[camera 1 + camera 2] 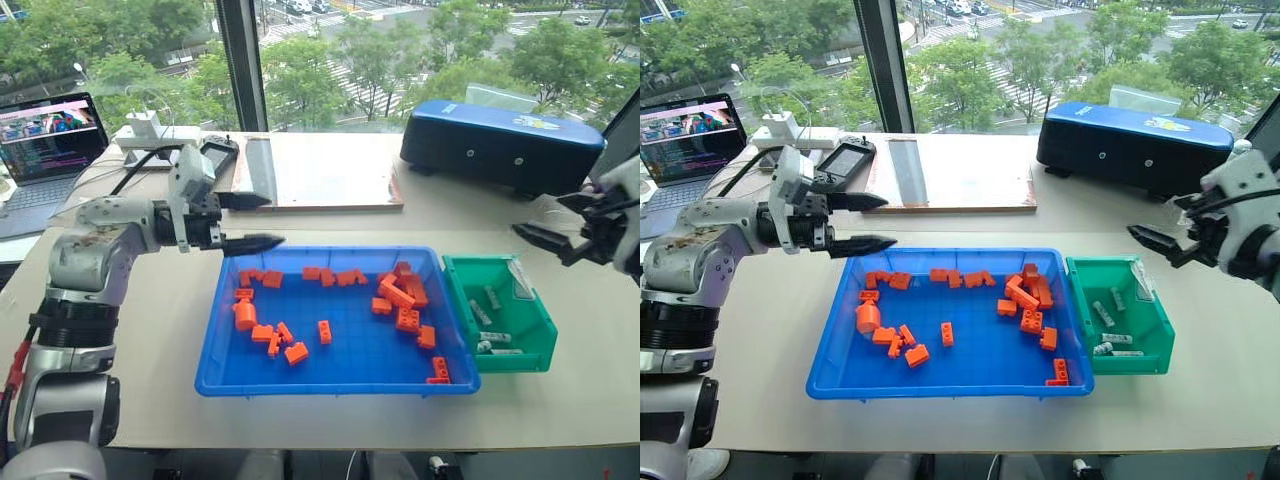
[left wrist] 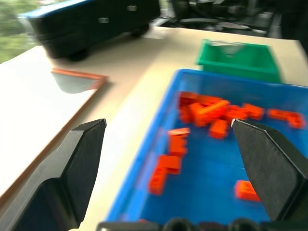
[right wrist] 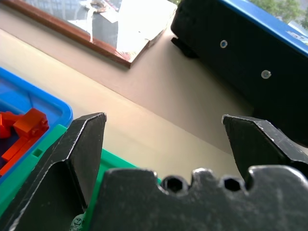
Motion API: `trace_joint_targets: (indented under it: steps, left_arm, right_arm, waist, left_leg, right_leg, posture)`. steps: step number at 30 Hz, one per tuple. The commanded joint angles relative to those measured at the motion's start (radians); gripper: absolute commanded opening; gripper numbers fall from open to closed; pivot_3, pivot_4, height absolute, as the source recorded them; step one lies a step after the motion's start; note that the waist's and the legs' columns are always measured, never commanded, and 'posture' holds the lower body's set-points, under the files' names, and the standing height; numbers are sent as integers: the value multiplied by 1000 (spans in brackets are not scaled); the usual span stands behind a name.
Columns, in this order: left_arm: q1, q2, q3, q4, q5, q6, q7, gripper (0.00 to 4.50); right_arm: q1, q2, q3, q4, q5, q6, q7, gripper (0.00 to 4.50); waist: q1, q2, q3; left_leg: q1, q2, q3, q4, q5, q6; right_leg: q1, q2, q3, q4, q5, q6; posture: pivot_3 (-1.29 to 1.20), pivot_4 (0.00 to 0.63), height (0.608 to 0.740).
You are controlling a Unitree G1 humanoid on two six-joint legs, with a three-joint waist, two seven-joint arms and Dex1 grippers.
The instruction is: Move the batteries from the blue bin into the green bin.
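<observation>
Left gripper [image 1: 240,222]: stood at the left of the head views, over the table just off the tray's upper-left corner; fingers spread wide, nothing between them, tips aimed toward the right of the frame

Blue bin [image 1: 330,384]: lay at centre frame, long side running left to right; it held orange bricks [image 1: 400,295] in a loose band along the far wall, a clump at upper right and a scatter at lower left; no silver cylinder could be made out among them

Green bin [image 1: 540,340]: sat touching the blue bin's right wall, at the right of centre; the batteries [image 1: 492,338] lay on its floor, several grey cylinders, some lengthwise toward the far wall and some crosswise near the front wall

Right gripper [image 1: 558,222]: hung at the right edge, above and just behind the green bin's far rim; fingers spread apart and empty, tips pointing toward the left of the frame

Deciding relation: judged from this layout, the batteries lay below and just in front of the right gripper, well apart from the left one; the transfer appeared complete or nearly so

Dark-blue case [image 1: 500,140]: rested at upper right, behind the green bin
</observation>
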Motion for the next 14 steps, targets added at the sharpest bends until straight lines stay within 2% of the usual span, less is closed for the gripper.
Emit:
trace_joint_targets:
  steps: [1, 7, 14]
  left_arm:
    - [24, 10, 47, -3, 42, -73, 72, 4500]
    - [88, 16, 90, 25, 34, -88, 98, 4500]
    - [103, 27, 90, 36, 37, -100, 81, 4500]
  right_arm:
    - [45, 21, -95, -4, 64, -48, 55, 4485]
    - [147, 37, -68, -99, 170, 11, 144, 4485]
    - [123, 21, -25, -107, 180, -17, 155, 4485]
  waist:
    - [0, 0, 0]
    - [-4, 0, 0]
    - [1, 0, 0]
  left_leg:
    - [0, 0, 0, 0, 0, 0]
    - [1, 0, 0, 0, 0, 0]
    - [1, 0, 0, 0, 0, 0]
  right_leg:
    - [0, 0, 0, 0, 0, 0]
    - [0, 0, 0, 0, 0, 0]
    - [0, 0, 0, 0, 0, 0]
  posture:
    - [0, 150, 732]
    - [0, 150, 732]
    - [0, 150, 732]
